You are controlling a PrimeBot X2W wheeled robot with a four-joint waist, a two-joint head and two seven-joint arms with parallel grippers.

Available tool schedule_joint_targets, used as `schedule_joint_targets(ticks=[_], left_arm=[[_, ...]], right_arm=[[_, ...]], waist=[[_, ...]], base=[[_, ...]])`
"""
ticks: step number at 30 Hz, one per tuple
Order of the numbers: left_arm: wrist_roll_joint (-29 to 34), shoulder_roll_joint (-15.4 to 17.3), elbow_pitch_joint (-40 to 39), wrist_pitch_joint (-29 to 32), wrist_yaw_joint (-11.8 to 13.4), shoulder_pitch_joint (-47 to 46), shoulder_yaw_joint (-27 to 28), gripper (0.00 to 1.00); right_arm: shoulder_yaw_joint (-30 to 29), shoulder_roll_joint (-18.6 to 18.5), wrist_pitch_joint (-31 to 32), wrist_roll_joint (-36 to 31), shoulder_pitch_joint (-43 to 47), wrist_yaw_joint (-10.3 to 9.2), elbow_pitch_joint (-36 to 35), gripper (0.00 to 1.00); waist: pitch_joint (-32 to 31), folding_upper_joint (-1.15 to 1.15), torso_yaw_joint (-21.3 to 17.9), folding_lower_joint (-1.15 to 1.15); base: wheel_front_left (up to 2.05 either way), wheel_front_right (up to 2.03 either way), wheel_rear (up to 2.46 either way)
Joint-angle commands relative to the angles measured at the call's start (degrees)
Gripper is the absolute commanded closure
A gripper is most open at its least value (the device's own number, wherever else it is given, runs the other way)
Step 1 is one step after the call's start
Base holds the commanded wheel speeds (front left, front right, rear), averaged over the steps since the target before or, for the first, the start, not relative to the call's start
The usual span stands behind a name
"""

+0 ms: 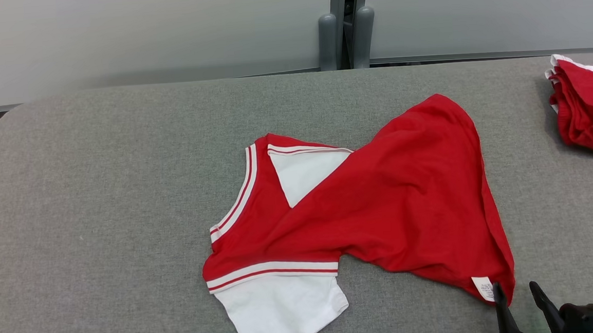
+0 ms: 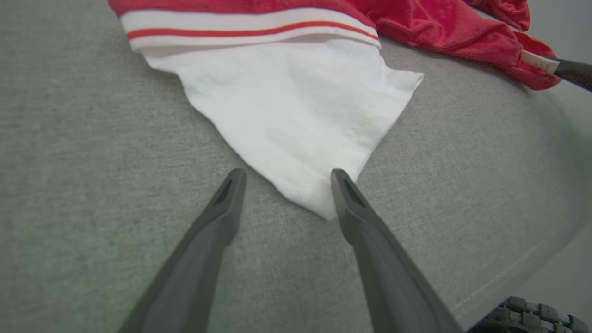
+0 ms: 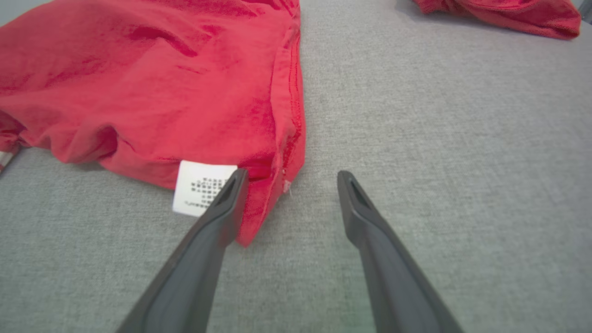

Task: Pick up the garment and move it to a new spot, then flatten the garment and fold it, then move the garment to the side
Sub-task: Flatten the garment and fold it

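The garment point(image 1: 397, 206) is a red shirt with white sleeves. It lies rumpled and partly folded over itself a little right of the middle of the counter point(image 1: 97, 199). Its neck end points to the robot's left and its hem trails toward the near right. A white band with a thin red stripe trims the curved neck, and a patch of white cloth beside it is one sleeve, partly covered by the folded body. A matching striped band runs across the near left side. Below this band a white sleeve point(image 2: 296, 115) spreads flat toward the counter's near edge and tapers to a point.

A small white label point(image 3: 203, 187) is sewn at the near right corner of the hem. It has several lines of tiny dark print, too small to read.

The right pincer point(image 3: 291, 178) is at that corner with its jaws spread wide and the red cloth reaching partly between them, not gripped. One finger overlaps the label's edge and the red hem, and the other is over bare cloth-covered counter. The left pincer point(image 2: 286, 178) is at the point of the sleeve, also wide apart and holding nothing. The white tip reaches in between its two fingers. I cannot tell whether either pincer presses on the fabric.

The counter is covered in grey woven material with rounded corners. A second red garment point(image 1: 589, 112) with a white edge lies bunched at its far right, well apart from the shirt.
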Motion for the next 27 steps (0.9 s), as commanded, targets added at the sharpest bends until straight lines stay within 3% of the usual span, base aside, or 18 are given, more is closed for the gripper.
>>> schedule_joint_targets(ticks=[1,19,20,21,22,23,24,25,27], left_arm=[[-0.61,0.52,0.65,0.52,-0.21,-0.05,-0.55,0.00],[-5.48,-0.47,4.46,0.81,-0.16,-5.11,-4.98,0.00],[-5.72,-0.56,4.70,0.78,-0.15,-5.41,-5.12,0.00],[-6.08,-0.67,4.90,0.67,-0.09,-5.64,-5.18,0.00],[-6.46,-0.74,5.03,0.61,-0.10,-5.92,-5.45,0.00],[-7.02,-0.85,5.15,0.59,-0.10,-6.13,-5.71,0.38],[-7.48,-0.89,5.21,0.46,-0.10,-6.30,-5.89,0.81],[-7.80,-0.84,5.30,0.42,-0.10,-6.42,-6.03,1.00],[-8.30,-0.67,5.32,0.12,-0.10,-6.61,-6.37,1.00]], right_arm=[[0.32,0.07,-0.49,0.27,-0.91,-0.02,0.40,0.00],[1.96,0.08,0.10,0.10,-4.85,-0.02,5.36,0.00],[1.89,0.08,0.34,0.38,-4.81,-0.02,5.68,0.11],[1.91,0.08,0.48,0.60,-4.76,-0.02,5.96,0.53],[1.96,0.08,0.48,0.64,-4.73,-0.02,6.18,0.71],[2.11,0.09,0.56,0.76,-4.73,-0.02,6.38,1.00],[2.28,0.10,0.55,0.81,-4.75,-0.02,6.48,1.00],[2.43,0.11,0.30,0.91,-4.77,-0.02,6.46,1.00],[2.58,0.10,-0.26,1.11,-4.74,-0.02,6.23,1.00]], waist=[[0.16,0.00,0.04,0.00],[1.51,0.00,-0.17,0.00],[1.57,0.00,-0.18,0.00],[1.58,0.00,-0.20,0.00],[1.57,0.00,-0.21,0.00],[1.57,0.00,-0.22,0.00],[1.54,0.00,-0.25,0.00],[1.52,0.00,-0.28,0.00],[1.44,0.00,-0.32,0.00]], base=[[0.00,0.00,0.00],[0.00,0.00,0.00],[0.00,0.00,0.00],[0.00,0.00,0.00],[0.00,0.00,0.00],[0.00,0.00,0.00],[0.00,0.00,0.00],[0.00,0.00,0.00],[0.00,0.00,0.00]])
